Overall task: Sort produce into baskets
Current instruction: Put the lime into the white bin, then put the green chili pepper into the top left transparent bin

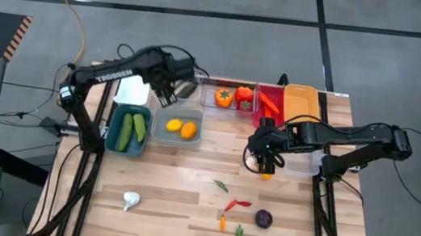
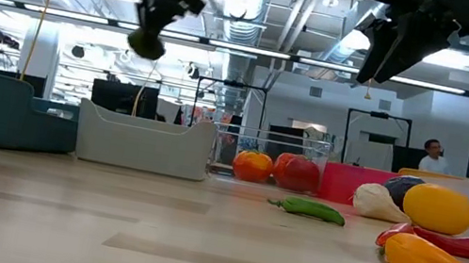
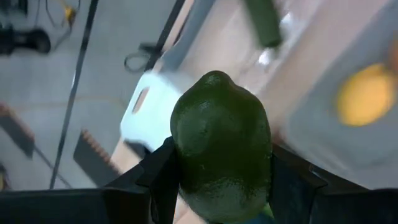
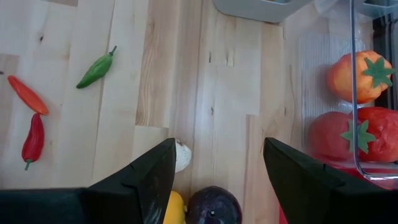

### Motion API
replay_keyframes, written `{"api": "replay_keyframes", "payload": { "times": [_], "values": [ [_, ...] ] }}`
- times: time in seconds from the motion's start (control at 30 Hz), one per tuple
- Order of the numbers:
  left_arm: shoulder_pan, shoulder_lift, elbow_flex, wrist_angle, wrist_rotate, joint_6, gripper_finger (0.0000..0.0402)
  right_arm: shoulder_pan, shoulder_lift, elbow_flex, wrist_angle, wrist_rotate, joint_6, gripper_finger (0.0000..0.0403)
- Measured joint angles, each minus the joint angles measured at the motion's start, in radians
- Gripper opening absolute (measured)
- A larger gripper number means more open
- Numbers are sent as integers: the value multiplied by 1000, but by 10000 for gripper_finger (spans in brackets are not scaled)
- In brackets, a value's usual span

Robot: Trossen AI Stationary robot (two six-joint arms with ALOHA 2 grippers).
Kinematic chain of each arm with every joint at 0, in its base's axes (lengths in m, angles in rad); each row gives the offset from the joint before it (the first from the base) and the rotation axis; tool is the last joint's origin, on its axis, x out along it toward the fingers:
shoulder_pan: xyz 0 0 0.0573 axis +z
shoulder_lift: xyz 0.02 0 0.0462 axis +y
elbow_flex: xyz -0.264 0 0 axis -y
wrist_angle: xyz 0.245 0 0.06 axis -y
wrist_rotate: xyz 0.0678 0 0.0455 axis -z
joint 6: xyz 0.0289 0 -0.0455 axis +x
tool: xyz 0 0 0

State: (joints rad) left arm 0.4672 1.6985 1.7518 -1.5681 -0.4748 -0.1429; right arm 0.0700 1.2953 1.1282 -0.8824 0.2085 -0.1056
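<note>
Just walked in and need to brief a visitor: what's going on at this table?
A two-armed robot is sorting toy produce into tubs. The left gripper holds a green lime-like fruit above the tubs at the back. The right gripper hovers open and empty over the table near the red tub. Cucumbers already lie in the teal tub; chillies and garlic wait on the wood.

Two green cucumbers (image 1: 131, 129) in teal basket (image 1: 111, 138), a lemon and an orange fruit (image 1: 181, 128) in grey-blue basket (image 1: 159, 134), chillies (image 1: 238, 206), garlic (image 1: 130, 200), purple ball (image 1: 263, 219) loose on desk.
</note>
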Motion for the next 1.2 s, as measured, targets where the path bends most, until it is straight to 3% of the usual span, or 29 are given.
{"api": "replay_keyframes", "payload": {
  "times": [0.3,0.6,0.9,1.2],
  "values": [
    [254,-147,-298,182,24,100,182,-1,0,0,1,1,1,271],
    [379,-177,-497,421,49,225,196,-1,0,0,1,1,4,271],
    [421,-176,-527,491,-4,217,205,-1,0,0,1,1,21,271],
    [430,-176,-527,491,26,209,265,2,0,0,4,0,217,271]
  ]
}}
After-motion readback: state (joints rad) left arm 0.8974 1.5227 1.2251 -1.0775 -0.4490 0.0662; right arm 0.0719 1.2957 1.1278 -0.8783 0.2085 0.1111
